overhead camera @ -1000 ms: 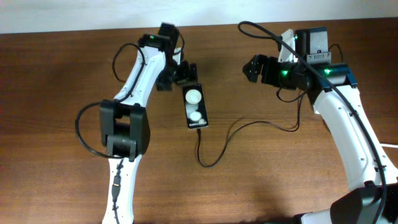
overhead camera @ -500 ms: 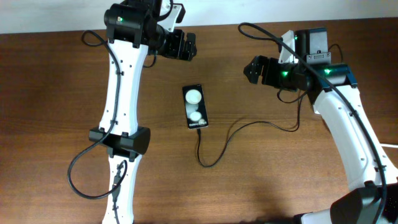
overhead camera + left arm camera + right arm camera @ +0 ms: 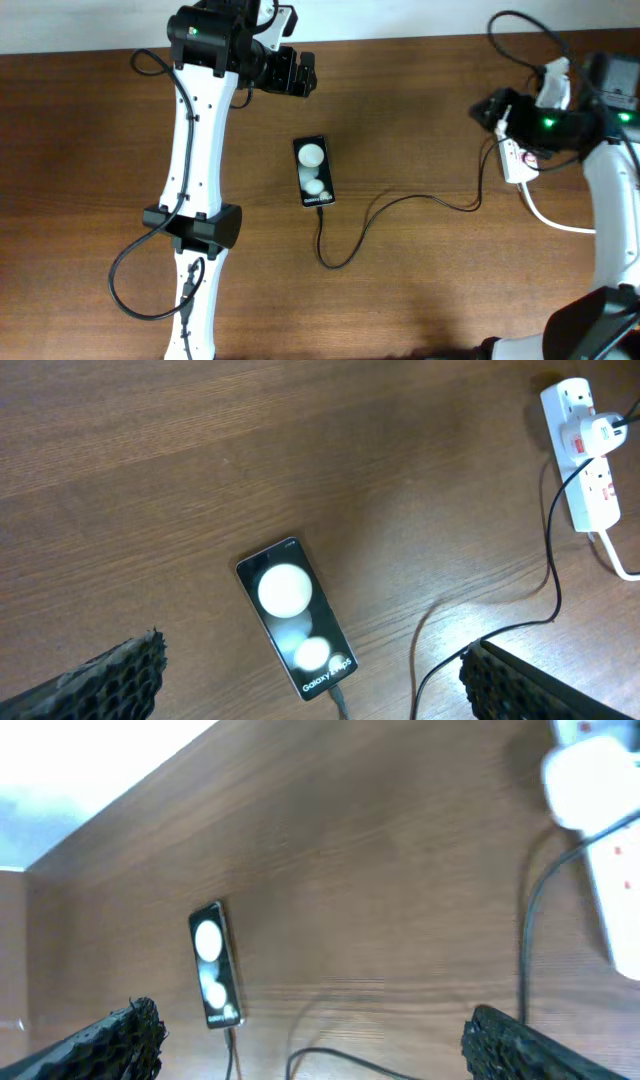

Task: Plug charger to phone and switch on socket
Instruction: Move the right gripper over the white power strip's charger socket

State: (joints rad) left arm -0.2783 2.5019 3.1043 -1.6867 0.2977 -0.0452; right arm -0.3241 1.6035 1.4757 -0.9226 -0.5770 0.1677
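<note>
The black phone [image 3: 313,172] lies face up mid-table, two white spots on its screen. The thin black charger cable [image 3: 345,255] sits in the phone's near end, loops, and runs right to a white adapter [image 3: 597,432] in the white socket strip [image 3: 516,162]. My left gripper [image 3: 292,74] is open and empty, high behind the phone, which also shows in the left wrist view [image 3: 295,618]. My right gripper [image 3: 496,108] is open and empty, just above and left of the socket [image 3: 612,900]. The phone also shows in the right wrist view [image 3: 215,965].
The socket's thick white cord [image 3: 548,216] trails off to the right. The charger cable [image 3: 549,565] lies slack across the brown wooden table [image 3: 450,290]. The table's far edge meets a white wall behind both arms.
My left arm lifted away from the phone, then held still. My right arm swung right and now hovers by the socket.
</note>
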